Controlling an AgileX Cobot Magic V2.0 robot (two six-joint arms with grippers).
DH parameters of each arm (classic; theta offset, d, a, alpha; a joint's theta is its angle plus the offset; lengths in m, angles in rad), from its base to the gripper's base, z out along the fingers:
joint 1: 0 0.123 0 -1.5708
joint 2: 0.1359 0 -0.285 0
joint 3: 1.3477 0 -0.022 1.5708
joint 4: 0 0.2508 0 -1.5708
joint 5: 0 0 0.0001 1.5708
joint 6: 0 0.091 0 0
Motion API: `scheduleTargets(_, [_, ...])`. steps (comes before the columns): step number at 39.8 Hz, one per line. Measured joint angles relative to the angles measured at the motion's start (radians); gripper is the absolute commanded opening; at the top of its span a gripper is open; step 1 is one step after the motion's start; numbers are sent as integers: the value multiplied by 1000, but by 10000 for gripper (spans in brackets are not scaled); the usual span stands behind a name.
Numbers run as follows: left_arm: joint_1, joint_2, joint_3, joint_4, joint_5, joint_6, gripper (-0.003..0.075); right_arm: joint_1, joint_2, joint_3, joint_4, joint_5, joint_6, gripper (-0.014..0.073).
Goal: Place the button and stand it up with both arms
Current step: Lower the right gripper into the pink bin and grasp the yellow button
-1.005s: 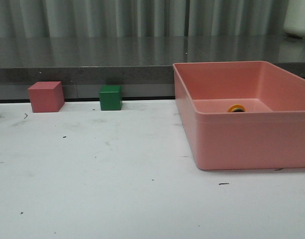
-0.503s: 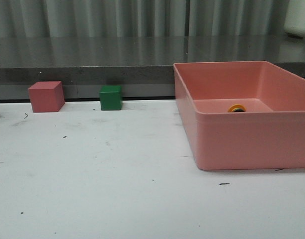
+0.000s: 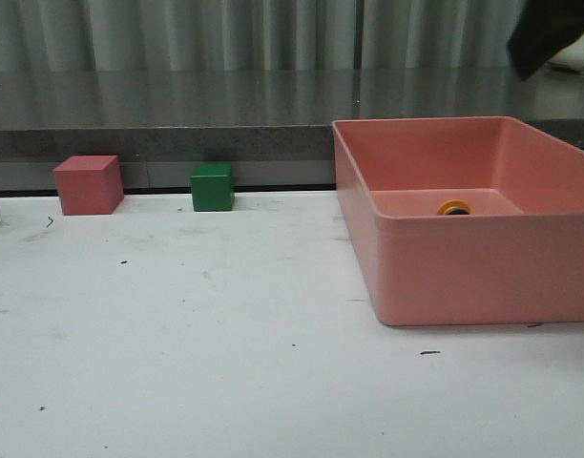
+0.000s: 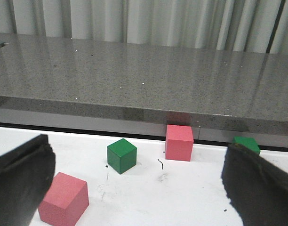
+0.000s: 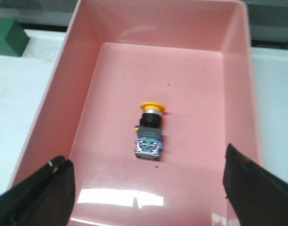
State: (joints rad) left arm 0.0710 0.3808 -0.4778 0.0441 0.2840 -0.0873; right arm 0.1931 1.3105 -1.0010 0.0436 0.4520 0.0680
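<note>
The button (image 5: 149, 132) lies on its side on the floor of the pink bin (image 5: 228, 94), yellow cap pointing to the bin's far wall and blue-green base toward the camera. In the front view only its yellow cap (image 3: 453, 207) shows over the bin's near wall. My right gripper (image 5: 146, 197) is open and empty, hovering above the bin with the button between and ahead of its fingers (image 5: 40, 197). A dark part of the right arm (image 3: 550, 33) shows at the front view's top right. My left gripper (image 4: 139, 188) is open and empty above the table, near several cubes.
A pink cube (image 3: 88, 185) and a green cube (image 3: 212, 187) stand at the table's back left by the grey ledge (image 3: 177, 114). The left wrist view shows a green cube (image 4: 121, 155), two pink cubes (image 4: 179, 142) (image 4: 64, 198) and another green cube (image 4: 245, 144).
A dark part of the right arm has come into the front view at the top right, above the bin. The button and the cubes have not moved.
</note>
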Motion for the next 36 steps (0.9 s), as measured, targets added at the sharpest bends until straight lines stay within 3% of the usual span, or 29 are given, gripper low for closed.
scheduleTargets(18, [0,0,0,0,2,0,689,-13,514,-417,10,298,75,654])
scheduleTargets(36, [0,0,-2,0,4,0,689,-28,802,-621,10,370,85,643])
